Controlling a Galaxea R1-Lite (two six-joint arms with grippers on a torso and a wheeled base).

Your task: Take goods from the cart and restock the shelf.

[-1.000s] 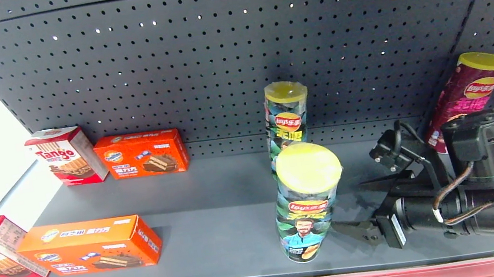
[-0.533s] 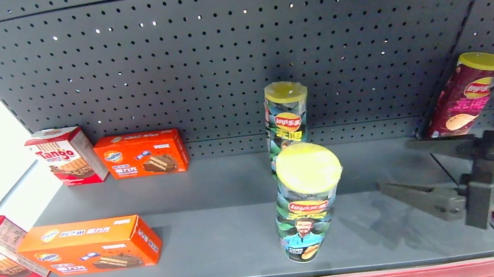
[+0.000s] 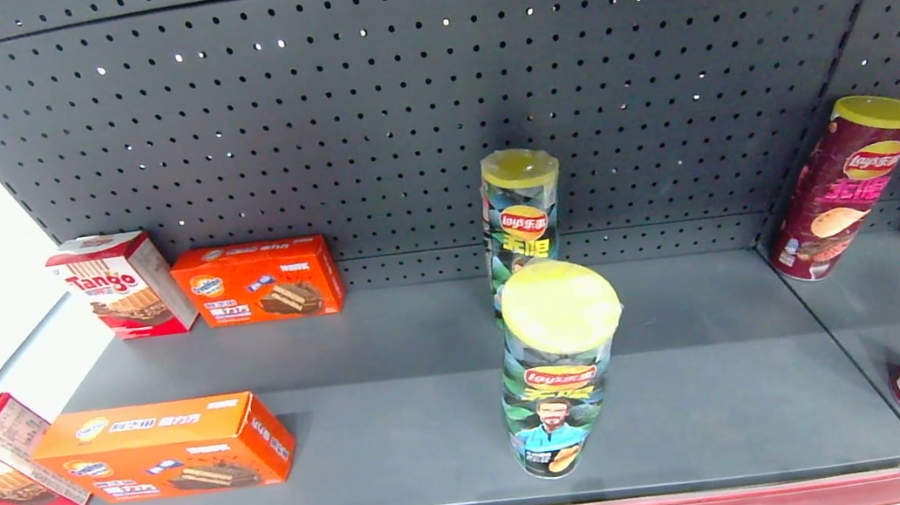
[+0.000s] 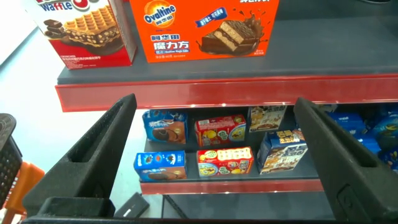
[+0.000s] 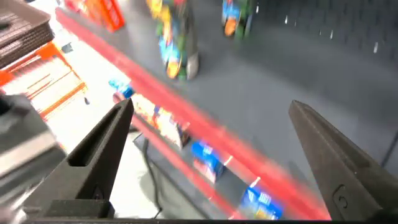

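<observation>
Head view shows me the front green can (image 3: 561, 369) standing up on the gray shelf (image 3: 722, 373), with the back green can (image 3: 521, 207) just behind it. An orange box (image 3: 165, 451) lies at the front left. My left gripper (image 4: 214, 102) is spread wide and empty, facing the shelf's red edge (image 4: 354, 90). My right gripper (image 5: 210, 104) is spread wide too, empty.

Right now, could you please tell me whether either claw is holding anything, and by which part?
Nothing is held: the left claw and the right claw are both open and empty.
</observation>
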